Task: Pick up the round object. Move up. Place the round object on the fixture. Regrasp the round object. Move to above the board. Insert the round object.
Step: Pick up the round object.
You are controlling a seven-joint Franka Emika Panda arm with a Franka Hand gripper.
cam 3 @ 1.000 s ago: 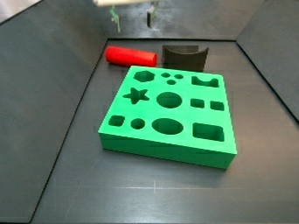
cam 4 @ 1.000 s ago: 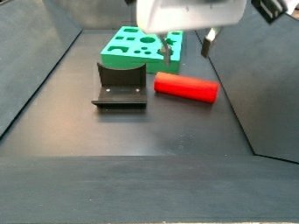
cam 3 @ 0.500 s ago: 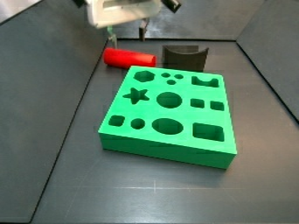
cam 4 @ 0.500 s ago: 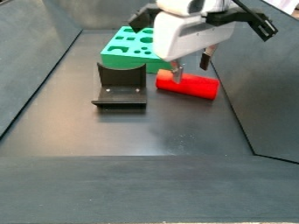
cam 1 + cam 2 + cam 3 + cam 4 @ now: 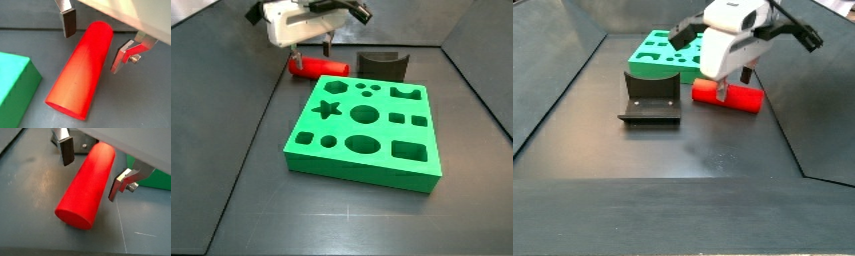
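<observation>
While the red peg (image 5: 83, 67) lies on the floor near the back wall, beside the fixture (image 5: 649, 98), the gripper (image 5: 93, 44) straddles it, fingers spread w/ gaps. Center, drop lower, then squeeze mid-length.

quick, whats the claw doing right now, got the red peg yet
Claw: open, down over the round object, one finger on each side with gaps showing in both wrist views. Not gripping yet; the peg lies on the floor.
</observation>
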